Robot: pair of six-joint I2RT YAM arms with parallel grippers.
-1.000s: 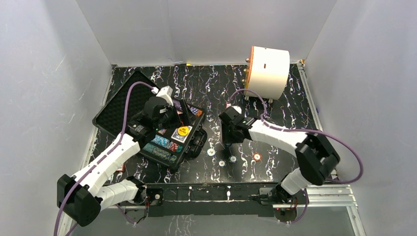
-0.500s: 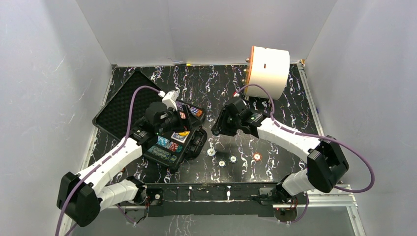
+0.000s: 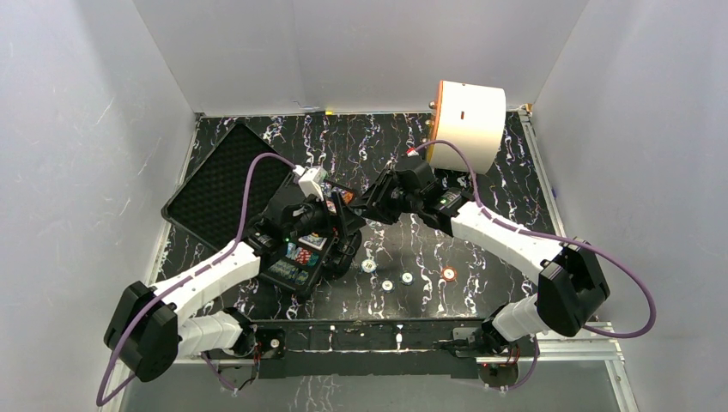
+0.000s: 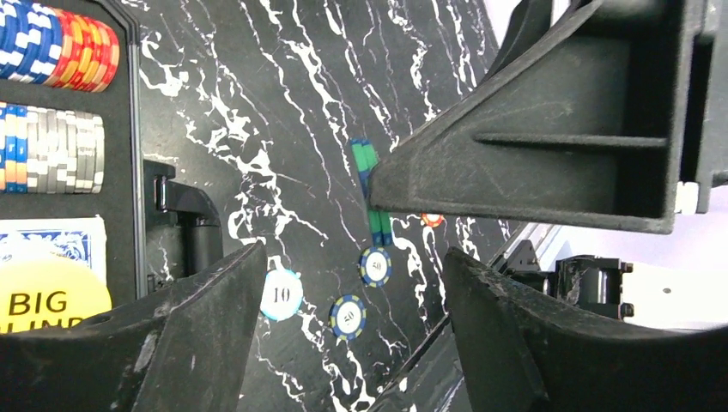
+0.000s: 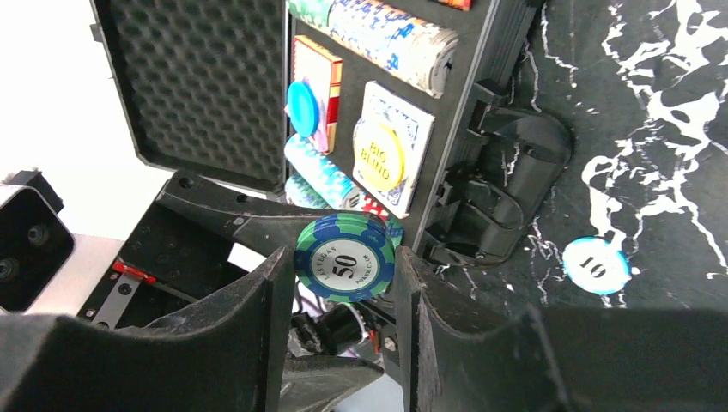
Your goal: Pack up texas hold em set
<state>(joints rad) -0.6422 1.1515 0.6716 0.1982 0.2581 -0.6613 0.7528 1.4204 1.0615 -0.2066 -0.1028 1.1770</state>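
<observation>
Right jaws: gripping a chip stack [image 5: 345, 257], hovering by the case [image 3: 215, 184].
Left jaws: gaping wide, holding nothing.
Case: lying open on the table's [image 3: 498, 184] left.
Loose chips [image 3: 387, 284]: lying just right of it.

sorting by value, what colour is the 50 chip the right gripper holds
The 50 chip is green with blue edge blocks; right wrist view.
</observation>
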